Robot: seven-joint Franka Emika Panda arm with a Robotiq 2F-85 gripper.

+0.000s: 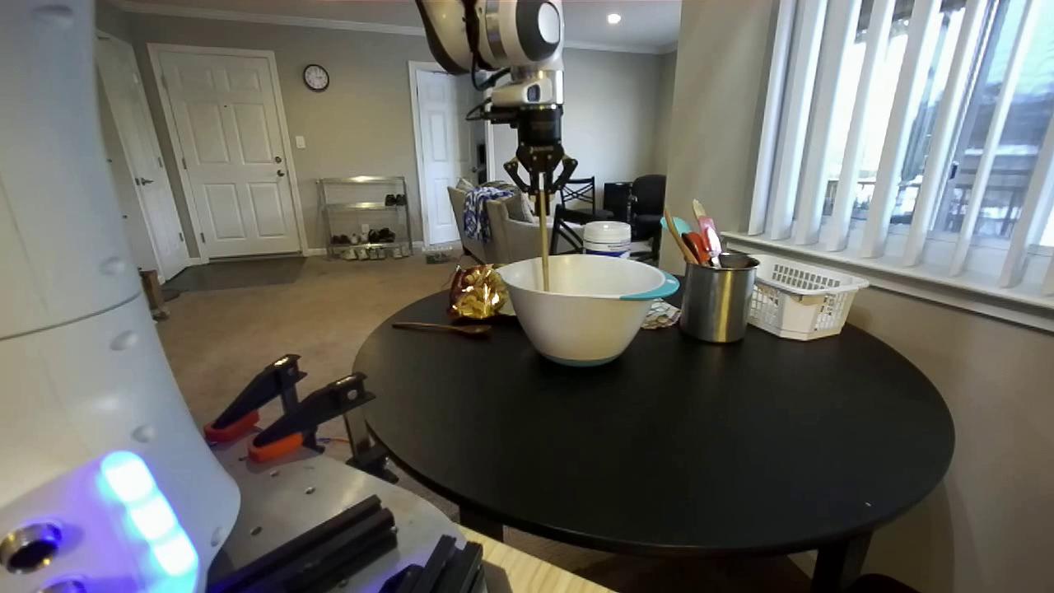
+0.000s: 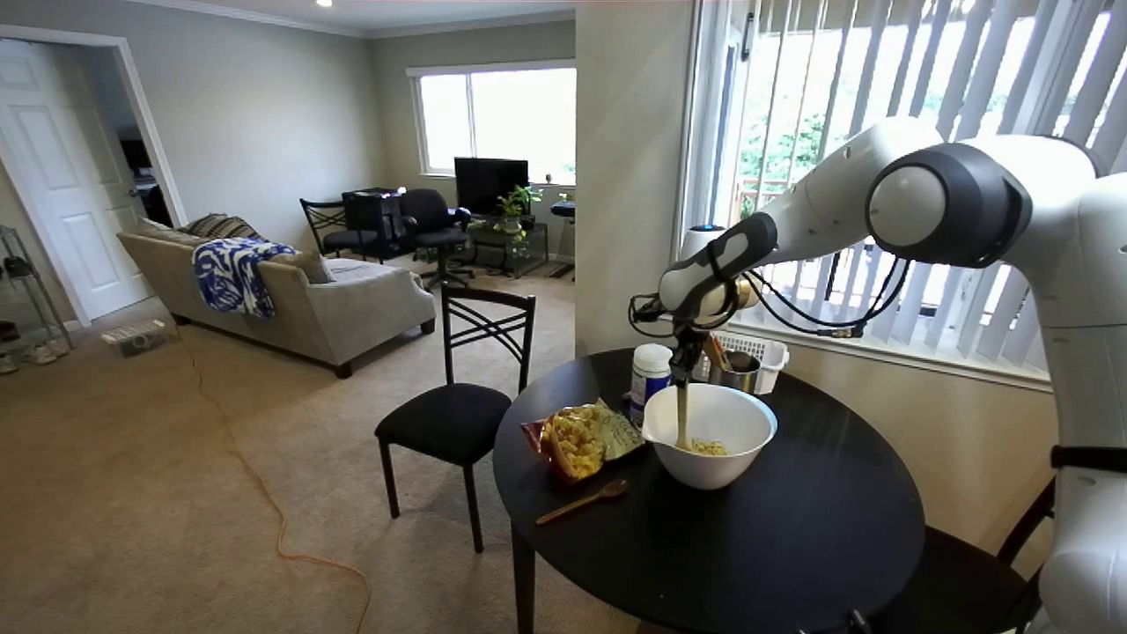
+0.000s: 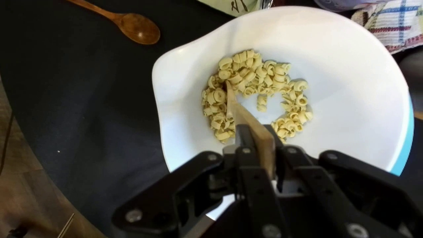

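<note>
The claw [image 3: 257, 132] is clamped on the upper part of a stick [image 3: 246, 115], its jaws being parted by no more than the stick's thickness. The stick is held nearly upright in both exterior views, and its lower end is sunk among the pasta [image 3: 244, 71] inside the bowl [image 1: 576, 321], on the side nearer the spoon [image 3: 138, 28]. The pasta is spread in a broken ring across the bowl's bottom. The bowl is set upright on a round black table [image 1: 659, 436]. The spoon is laid flat near the bowl, apart from it, and a foil bag [image 2: 577, 445] is seen just beside the bowl. Behind the bowl a tub [image 2: 651, 379] is shown, and a cloth [image 3: 396, 23] is glimpsed near the bowl's rim in the wrist view. A pot [image 1: 718, 305] is filled with utensils [image 1: 708, 229], and a basket [image 1: 811, 309] is placed just beside it. Beyond the table, a chair [image 2: 453, 423] is seen.
</note>
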